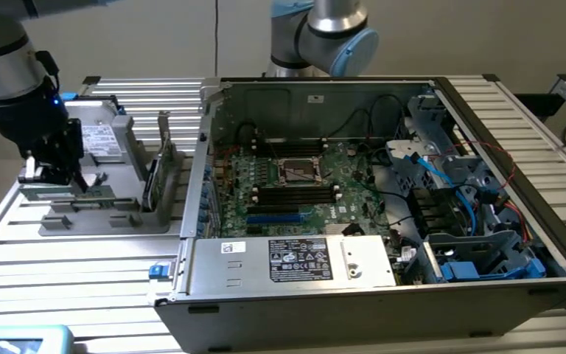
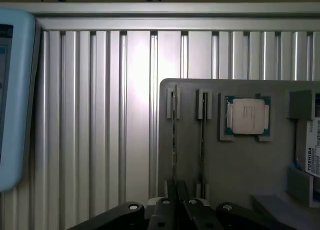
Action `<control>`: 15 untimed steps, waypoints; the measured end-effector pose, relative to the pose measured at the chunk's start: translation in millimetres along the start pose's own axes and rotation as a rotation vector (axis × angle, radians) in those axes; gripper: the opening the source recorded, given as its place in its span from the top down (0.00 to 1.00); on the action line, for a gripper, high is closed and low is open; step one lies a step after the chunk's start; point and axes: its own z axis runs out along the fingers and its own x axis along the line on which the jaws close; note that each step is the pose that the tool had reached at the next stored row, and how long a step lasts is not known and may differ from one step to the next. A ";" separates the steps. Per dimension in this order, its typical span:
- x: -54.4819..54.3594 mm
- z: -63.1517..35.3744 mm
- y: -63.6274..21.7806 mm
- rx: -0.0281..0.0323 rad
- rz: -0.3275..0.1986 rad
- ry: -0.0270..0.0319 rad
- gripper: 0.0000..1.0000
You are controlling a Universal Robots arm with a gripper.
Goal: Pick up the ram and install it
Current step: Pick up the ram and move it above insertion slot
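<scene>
The ram [image 1: 101,195] is a thin green stick held on edge above the grey parts holder [image 1: 116,221] at the exterior view's left. My gripper [image 1: 59,181] reaches down onto it, fingers shut on its upper edge. In the wrist view the ram [image 2: 174,140] shows edge-on as a thin line running from a slot block to my gripper [image 2: 176,187]. It has lifted off the holder [image 2: 240,165]. The open computer case [image 1: 519,155] lies to the exterior view's right, with long black memory slots [image 1: 293,195] on its green motherboard.
The holder also carries a processor chip [image 2: 247,115], a hard drive [image 2: 312,155] and an upright card [image 1: 160,169] beside the case wall. A light-blue device [image 2: 12,100] lies near the slatted table's front edge. Cables and blue drive bays crowd the case's right side.
</scene>
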 end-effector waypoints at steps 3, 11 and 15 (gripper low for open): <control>0.2 -13.6 -7.5 0.0000 0.000 0.0000 0.88; 1.4 -50.3 -28.8 0.0000 0.000 0.0000 0.88; 2.9 -68.3 -41.6 0.0001 0.000 -0.0006 0.88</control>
